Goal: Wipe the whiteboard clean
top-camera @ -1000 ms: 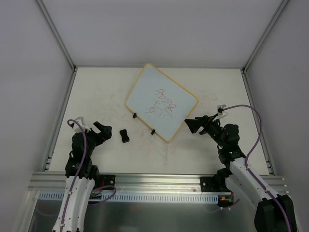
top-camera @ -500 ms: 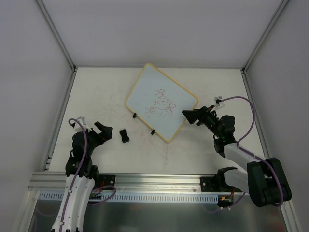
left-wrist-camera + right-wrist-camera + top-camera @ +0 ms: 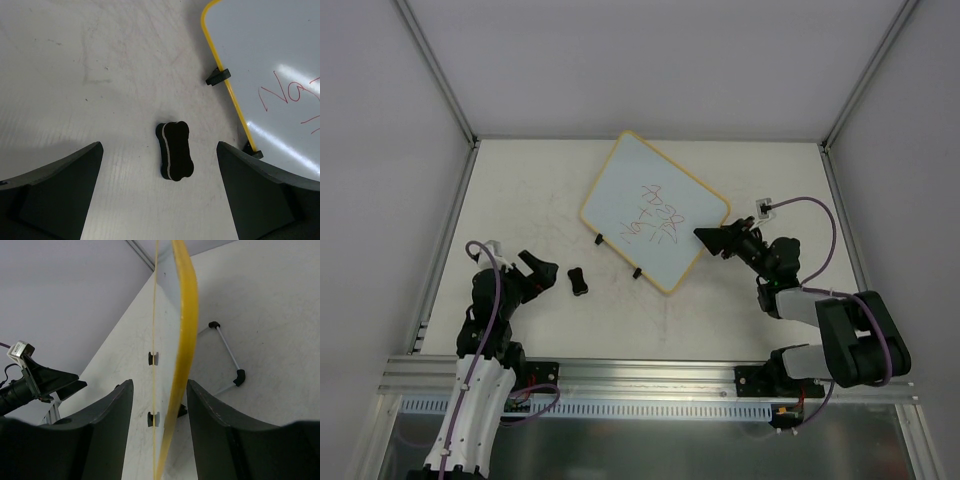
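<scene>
**Two arms, one moment: right hand (image 3: 706, 240) astride the whiteboard (image 3: 655, 210) rim, left hand (image 3: 537, 268) spread before the eraser (image 3: 579, 281)**

Whiteboard: lies on the counter (image 3: 540, 190) at the middle, towards the far side, turned diamond-wise. Its face is pale with a yellow rim (image 3: 182, 315). Red writing (image 3: 658, 215) sits across the middle. Two black clips (image 3: 600, 239) are on the near-left edge.

Right arm: folded low, elbow near the base. The forearm reaches left and away, and the wrist points at the board's right corner. The hand is at that corner. In the right wrist view the rim runs edge-on up the frame between the two fingers (image 3: 107, 435), one on each side of the board. The left-hand finger stands clear of the board. The other is just beside the rim; I cannot tell whether it touches. The jaws are partly open around the rim and do not clamp it. I cannot tell whether the corner is off the counter.

Left arm: rises from its base at the near left, elbow bent. The wrist is low and points right. The hand is spread as wide as it goes and has hold of nothing. In the left wrist view the eraser lies on the counter ahead of the hand, in line with the gap between the fingers and apart from both. It is black with a pale band along its side. The eraser is near the board's clipped edge but not touching it.
</scene>
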Available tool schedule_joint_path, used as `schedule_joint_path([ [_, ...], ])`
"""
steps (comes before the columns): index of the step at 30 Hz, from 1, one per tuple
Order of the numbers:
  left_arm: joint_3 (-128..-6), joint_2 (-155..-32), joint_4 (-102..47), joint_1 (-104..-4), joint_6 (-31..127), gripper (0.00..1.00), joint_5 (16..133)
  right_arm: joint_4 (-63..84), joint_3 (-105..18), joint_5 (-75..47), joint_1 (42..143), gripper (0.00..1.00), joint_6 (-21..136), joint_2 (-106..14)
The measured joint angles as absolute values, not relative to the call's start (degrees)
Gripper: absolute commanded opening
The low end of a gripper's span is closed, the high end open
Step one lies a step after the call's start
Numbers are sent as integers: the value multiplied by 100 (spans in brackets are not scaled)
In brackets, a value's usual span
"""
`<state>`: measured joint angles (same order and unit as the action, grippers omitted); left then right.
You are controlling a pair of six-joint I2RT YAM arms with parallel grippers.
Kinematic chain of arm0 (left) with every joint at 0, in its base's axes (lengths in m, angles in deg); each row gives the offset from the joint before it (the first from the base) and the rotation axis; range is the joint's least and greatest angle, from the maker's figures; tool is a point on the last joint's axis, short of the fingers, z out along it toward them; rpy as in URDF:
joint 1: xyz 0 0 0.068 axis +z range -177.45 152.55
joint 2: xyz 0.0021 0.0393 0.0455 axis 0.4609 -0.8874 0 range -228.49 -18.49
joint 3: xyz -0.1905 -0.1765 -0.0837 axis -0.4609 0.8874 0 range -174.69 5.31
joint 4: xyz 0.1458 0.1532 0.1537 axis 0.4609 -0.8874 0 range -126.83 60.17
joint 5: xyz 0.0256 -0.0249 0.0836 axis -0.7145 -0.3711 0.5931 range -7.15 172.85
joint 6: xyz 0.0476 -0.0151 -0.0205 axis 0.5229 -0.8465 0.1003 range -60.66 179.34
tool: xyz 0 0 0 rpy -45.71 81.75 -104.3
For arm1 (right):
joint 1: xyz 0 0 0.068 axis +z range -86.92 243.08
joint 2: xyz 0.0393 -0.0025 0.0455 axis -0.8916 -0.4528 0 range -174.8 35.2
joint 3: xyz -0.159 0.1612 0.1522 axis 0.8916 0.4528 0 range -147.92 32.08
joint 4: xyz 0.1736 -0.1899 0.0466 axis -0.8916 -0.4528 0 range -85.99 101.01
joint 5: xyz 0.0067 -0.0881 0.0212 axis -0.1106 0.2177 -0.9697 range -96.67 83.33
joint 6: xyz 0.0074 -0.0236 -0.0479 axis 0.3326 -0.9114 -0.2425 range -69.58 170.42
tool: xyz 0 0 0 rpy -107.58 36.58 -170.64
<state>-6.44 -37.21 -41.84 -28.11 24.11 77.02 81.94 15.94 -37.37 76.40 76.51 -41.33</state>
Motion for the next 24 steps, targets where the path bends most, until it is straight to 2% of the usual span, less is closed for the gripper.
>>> schedule_joint_path([
  [10,-736,-4501,-3963,-2890,2258,99,7593,8288,1589,-3866,7653,47,7824,-4544],
  [12,-854,-4792,-3957,-3098,2241,99,7672,8323,1589,-3872,7664,42,7828,-4557],
  [15,-1097,-5312,-3950,-3786,2230,99,8133,8343,1539,-3892,7708,28,7832,-4640],
  [19,-1403,-5959,-3887,-4501,2219,99,8618,8374,1480,-3912,7743,23,7850,-4727],
  [24,-1844,-6767,-3983,-4543,2296,99,8898,8409,1441,-3940,7756,15,7850,-4782],
])
